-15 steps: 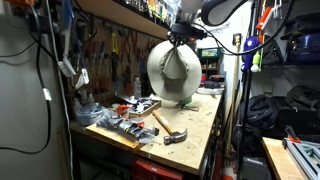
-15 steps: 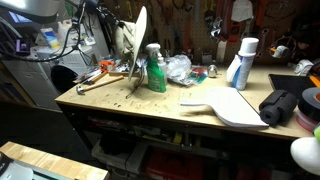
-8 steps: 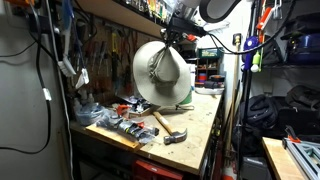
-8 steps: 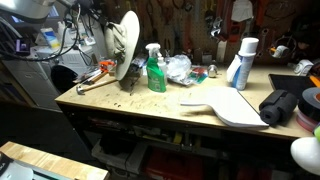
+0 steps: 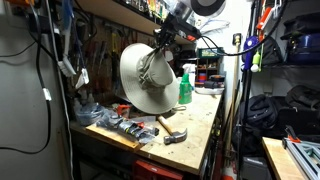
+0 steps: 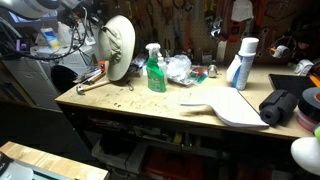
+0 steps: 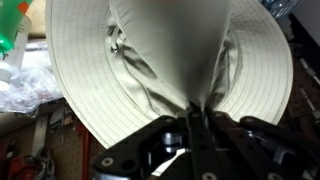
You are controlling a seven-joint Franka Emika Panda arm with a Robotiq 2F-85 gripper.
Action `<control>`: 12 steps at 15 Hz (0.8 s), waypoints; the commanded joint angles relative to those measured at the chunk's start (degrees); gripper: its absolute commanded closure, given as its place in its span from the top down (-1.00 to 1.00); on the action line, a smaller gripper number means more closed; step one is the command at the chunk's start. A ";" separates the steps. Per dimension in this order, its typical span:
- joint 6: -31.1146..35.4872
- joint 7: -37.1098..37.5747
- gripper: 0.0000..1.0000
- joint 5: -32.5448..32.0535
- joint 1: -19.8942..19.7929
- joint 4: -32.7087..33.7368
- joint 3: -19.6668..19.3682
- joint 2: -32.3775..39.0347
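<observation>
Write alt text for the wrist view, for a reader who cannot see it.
A pale wide-brimmed hat fills the view, its crown fabric pinched in the shut gripper at the bottom. A green spray bottle shows at top left.

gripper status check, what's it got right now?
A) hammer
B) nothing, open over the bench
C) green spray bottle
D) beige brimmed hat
D: in the wrist view the gripper is shut on the crown fabric of the hat, which hangs clear of the workbench in both exterior views. The spray bottle stands on the bench and the hammer lies on it.
</observation>
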 commanded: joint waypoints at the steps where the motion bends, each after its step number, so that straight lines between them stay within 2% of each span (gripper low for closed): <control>1: 0.04 -1.10 -0.93 0.57 0.28 0.09 -0.46 0.13; 9: 0.04 -0.77 -0.93 0.46 0.13 0.10 -0.16 0.24; 10: 0.04 -0.77 -0.98 0.46 0.14 0.10 -0.15 0.24; 11: 0.45 -4.42 -0.98 4.66 -5.85 0.77 5.49 1.11; 12: 0.48 -6.20 -0.98 6.10 -6.03 1.25 5.74 1.36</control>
